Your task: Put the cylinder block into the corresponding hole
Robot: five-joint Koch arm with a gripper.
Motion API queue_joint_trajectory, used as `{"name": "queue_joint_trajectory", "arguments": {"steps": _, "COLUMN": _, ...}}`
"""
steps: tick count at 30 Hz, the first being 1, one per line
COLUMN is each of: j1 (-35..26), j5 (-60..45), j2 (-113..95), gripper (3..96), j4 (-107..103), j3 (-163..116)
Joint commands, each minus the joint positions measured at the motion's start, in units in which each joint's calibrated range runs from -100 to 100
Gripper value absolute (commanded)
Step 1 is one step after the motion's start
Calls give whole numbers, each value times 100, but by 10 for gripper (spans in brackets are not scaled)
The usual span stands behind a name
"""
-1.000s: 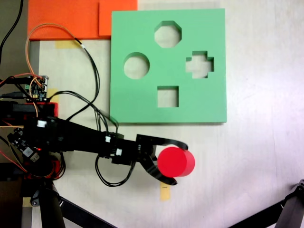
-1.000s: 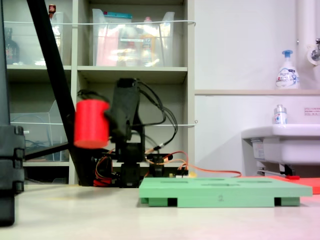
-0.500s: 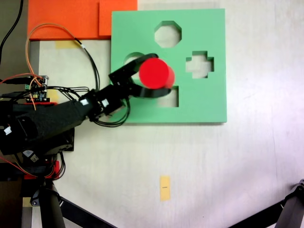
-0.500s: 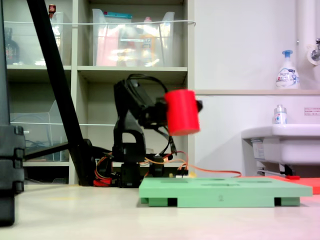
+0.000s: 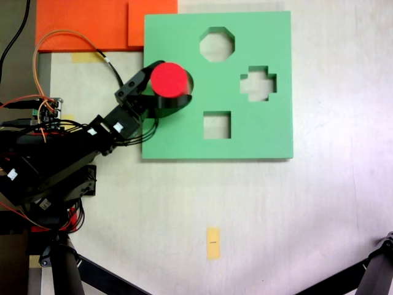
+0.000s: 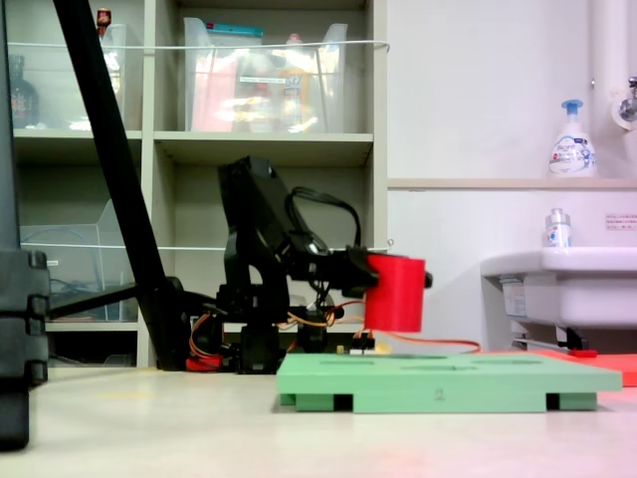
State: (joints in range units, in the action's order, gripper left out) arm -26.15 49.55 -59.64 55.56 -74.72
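Black fingers (image 5: 142, 77) of our gripper (image 5: 161, 95) are closed around the cylinder block (image 5: 169, 80), one curving over its far side and the other under its near side in the first exterior view; in the second exterior view the gripper (image 6: 390, 282) meets the cylinder block (image 6: 395, 293) from the second exterior view's left, though the block hides the fingers there; we see the red block upright, flat top up, with a clear gap between its bottom and the green board (image 6: 448, 380), so it is held in the air; from above it covers most of the corresponding hole (image 5: 187, 87), only a thin crescent of which shows at the block's right edge in the first exterior view; whether it sits exactly over the hole we cannot tell; the green board (image 5: 258, 135) also carries an octagonal cut-out (image 5: 217, 43), a cross-shaped cut-out (image 5: 258, 83) and a square cut-out (image 5: 217, 125), all open; the arm (image 5: 67, 153) reaches in from the first exterior view's left, trailing black and orange wires (image 5: 113, 74); an orange sheet (image 5: 86, 24) lies at the board's upper left corner, and a small yellow tag (image 5: 212, 243) lies on the table (image 5: 325, 209) well apart from the board.
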Motion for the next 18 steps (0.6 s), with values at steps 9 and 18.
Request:
{"name": "queue_joint_trajectory", "arguments": {"steps": 9, "j1": -137, "j5": -88, "j2": 1286, "gripper": 400, "j4": 525, "j3": 702}}
{"name": "queue_joint_trajectory", "arguments": {"steps": 18, "j1": -176, "j5": -88, "j2": 2249, "gripper": 400, "j4": 718, "j3": 1071}}
